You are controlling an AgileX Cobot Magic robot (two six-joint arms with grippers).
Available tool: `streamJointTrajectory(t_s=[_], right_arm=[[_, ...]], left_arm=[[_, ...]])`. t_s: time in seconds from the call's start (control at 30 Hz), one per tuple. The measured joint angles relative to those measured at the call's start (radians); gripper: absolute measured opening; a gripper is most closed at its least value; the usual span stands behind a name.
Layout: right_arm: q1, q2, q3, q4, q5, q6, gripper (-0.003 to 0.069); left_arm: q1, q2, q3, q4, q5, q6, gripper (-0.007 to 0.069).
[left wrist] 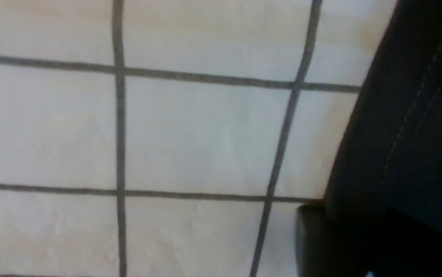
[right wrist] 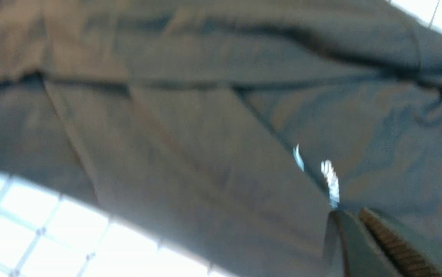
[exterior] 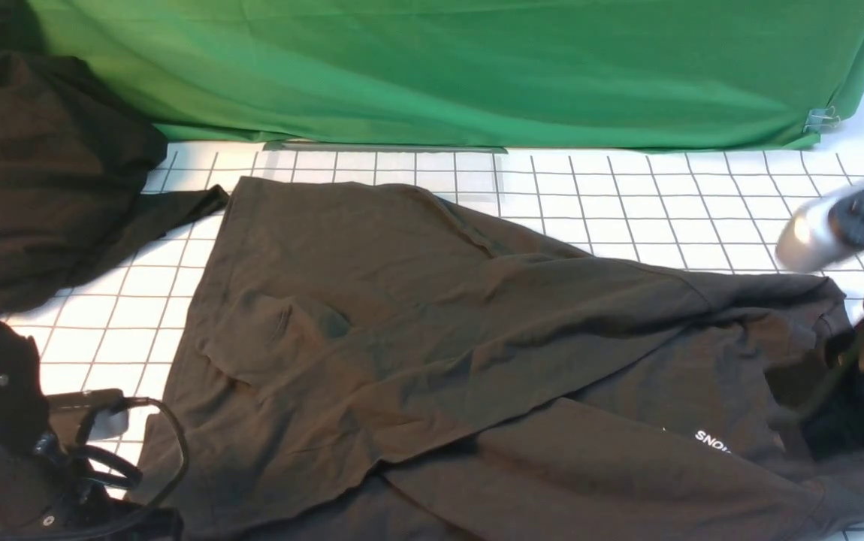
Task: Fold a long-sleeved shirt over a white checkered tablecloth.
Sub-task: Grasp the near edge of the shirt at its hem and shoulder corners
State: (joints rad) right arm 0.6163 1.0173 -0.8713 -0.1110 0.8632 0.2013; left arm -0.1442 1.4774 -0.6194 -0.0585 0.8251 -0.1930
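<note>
A heap of blacker garments (exterior: pixel 41 173) lies off the far left corner of the long-sleeved shirt (exterior: pixel 432 338). One flap of the heap reaches right up to that corner. The left arm (exterior: pixel 4 428), with a looping black cable (exterior: pixel 165 443), stands just off the shirt's near left edge. In the left wrist view the left gripper (left wrist: pixel 315 246) shows only as one dark rounded tip beside a stitched hem of dark cloth, so whether it is open or closed cannot be told.

At the shirt's right end the right arm's silver link (exterior: pixel 808 240) hangs blurred above the cloth. The right gripper (right wrist: pixel 349 219) is well above the shirt, close to the small white print (exterior: pixel 711 442). Its fingers (right wrist: pixel 394 246), one with a ribbed pad, lie near each other with a narrow gap. The blur hides whether any cloth is pinched there.

The shirt lies rumpled on the white checkered tablecloth (exterior: pixel 627 203), one broad layer folded diagonally over the rest. It covers most of the near part of the cloth, and bare squares show along its far side and to its left. Beyond the shirt's far side hangs a plain green fabric backdrop (exterior: pixel 477 68). A small metal clip (exterior: pixel 821 119) sits at the backdrop's lower right corner.
</note>
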Motion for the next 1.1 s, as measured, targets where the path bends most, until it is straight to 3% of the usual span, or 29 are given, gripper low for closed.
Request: streamJointTrajectory(t_s=[0.1,0.27,0.37,0.5,0.53,0.57,0.6,0.63,0.7,0.77,0.97,1.1], right_arm=[[0.0,0.011,-0.001,0.069,0.066,-0.093,0.0031],[0.001,0.096,0.0,0.186,0.154,-0.246,0.0037],[0.017,0.169,0.0,0.193,0.184,-0.297,0.0071],[0.095,0.273,0.008,0.185,0.182,-0.333,0.0202],[0.13,0.301,0.017,0.167,0.171,-0.334,0.0276],[0.13,0.305,0.017,0.163,0.171,-0.334,0.0276],[0.17,0.34,0.034,0.111,0.159,-0.314,0.0377],[0.173,0.343,0.037,0.111,0.158,-0.31,0.0387],[0.201,0.374,0.068,0.03,0.129,-0.242,0.0499],[0.203,0.395,0.101,-0.014,0.07,-0.211,0.0538],[0.205,0.461,0.161,-0.064,-0.065,-0.161,0.0541],[0.209,0.532,0.168,-0.109,-0.133,-0.105,0.048]], left_arm=[[0.0,0.001,0.0,-0.02,0.015,0.039,0.004],[0.0,-0.044,0.0,-0.026,0.081,0.064,0.0024],[0.0,-0.124,0.0,-0.026,0.113,0.066,0.0024],[0.0,-0.253,0.0,-0.013,0.151,0.069,0.0024],[0.0,-0.296,0.0,-0.008,0.157,0.07,0.0024],[0.0,-0.302,0.0,-0.007,0.158,0.07,0.0024],[0.0,-0.348,0.0,-0.002,0.172,0.07,0.0024],[0.0,-0.348,0.0,-0.002,0.175,0.07,0.0024],[0.0,-0.395,0.0,0.009,0.19,0.07,0.0024],[0.0,-0.414,0.0,0.025,0.194,0.066,0.0024],[0.0,-0.42,0.0,0.036,0.197,0.063,0.0024],[0.0,-0.42,0.0,0.036,0.197,0.063,0.0024]])
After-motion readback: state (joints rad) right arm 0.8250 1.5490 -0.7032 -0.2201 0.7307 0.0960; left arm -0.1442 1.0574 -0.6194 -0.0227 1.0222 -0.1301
